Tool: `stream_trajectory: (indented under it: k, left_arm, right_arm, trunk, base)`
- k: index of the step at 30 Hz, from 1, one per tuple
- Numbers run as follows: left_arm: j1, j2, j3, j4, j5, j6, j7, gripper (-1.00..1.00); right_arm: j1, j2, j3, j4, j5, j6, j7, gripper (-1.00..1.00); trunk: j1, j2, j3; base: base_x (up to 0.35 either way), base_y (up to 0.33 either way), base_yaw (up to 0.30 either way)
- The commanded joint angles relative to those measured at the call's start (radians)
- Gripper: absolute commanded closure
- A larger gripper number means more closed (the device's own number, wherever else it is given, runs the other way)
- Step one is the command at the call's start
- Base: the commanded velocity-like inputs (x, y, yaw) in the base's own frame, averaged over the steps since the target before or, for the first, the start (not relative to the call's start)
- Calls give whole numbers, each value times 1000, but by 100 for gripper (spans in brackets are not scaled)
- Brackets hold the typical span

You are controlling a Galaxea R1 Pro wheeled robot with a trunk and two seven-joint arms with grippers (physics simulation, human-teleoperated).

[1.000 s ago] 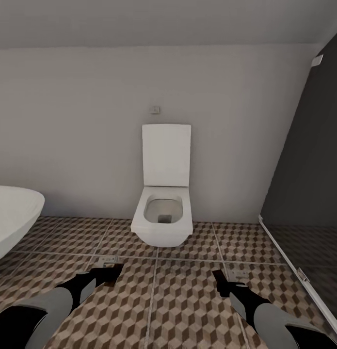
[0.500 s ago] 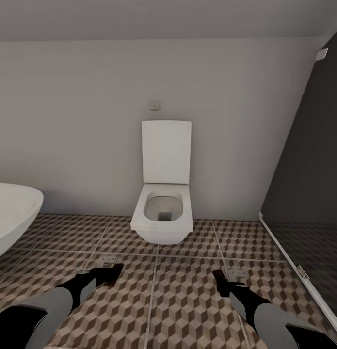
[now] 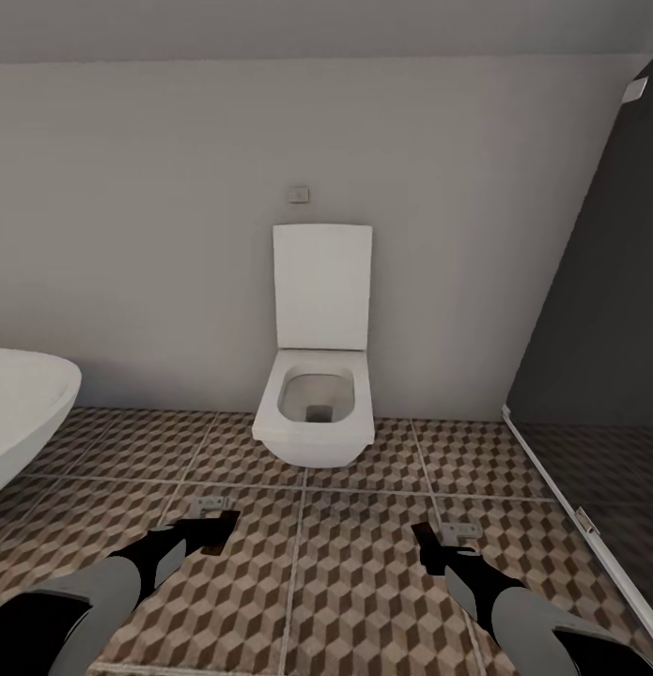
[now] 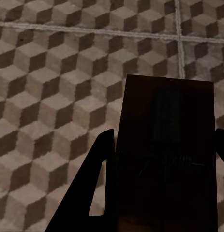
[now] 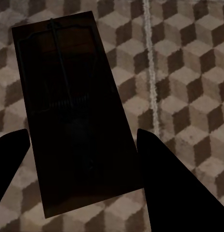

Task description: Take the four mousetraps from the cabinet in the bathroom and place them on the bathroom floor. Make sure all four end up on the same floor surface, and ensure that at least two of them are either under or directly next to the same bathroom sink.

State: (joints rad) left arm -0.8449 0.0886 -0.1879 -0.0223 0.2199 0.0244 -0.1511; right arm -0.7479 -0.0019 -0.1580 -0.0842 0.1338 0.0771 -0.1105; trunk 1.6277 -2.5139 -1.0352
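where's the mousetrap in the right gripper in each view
Head view: the mousetrap sits low, right of centre, at the tip of the right gripper.
Right wrist view: the same trap is large and dark between the fingers.
Left wrist view: a different trap.
Shared landmark: the cube-pattern floor with its grout lines.

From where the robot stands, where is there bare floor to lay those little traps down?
The widest bare tiles lie between its two arms, in front of the toilet. More lies between the toilet and the bathtub. It gets tight by the dark glass panel and its rail. Each hand already holds a mousetrap over the floor.
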Motion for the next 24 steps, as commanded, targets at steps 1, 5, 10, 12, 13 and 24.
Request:
stream_trajectory:
  k: [1,5,10,12,13,24]
  left_arm:
    - [0,0,-8,-1,9,2,-1,100]
    - [0,0,-8,-1,9,2,-1,100]
    - [0,0,-8,-1,9,2,-1,100]
    - [0,0,-8,-1,9,2,-1,100]
    - [0,0,-8,-1,9,2,-1,100]
    - [0,-1,-8,-1,9,2,-1,100]
  right_arm:
    - [0,0,-8,-2,10,6,-2,100]
    - [0,0,-8,-2,11,6,-2,100]
    - [0,0,-8,-2,13,6,-1,100]
    - [0,0,-8,-2,13,6,-1,100]
    - [0,0,-8,-2,13,6,-1,100]
    - [0,0,-6,-3,15,6,-1,100]
  trunk:
    - [0,0,-1]
    - [0,0,-1]
    - [0,0,-1]
    - [0,0,-1]
    - [0,0,-1]
    - [1,-1,-12]
  base:
    - [0,0,0]
    - [0,0,0]
    - [0,0,0]
    - [0,0,0]
    - [0,0,0]
    - [0,0,0]
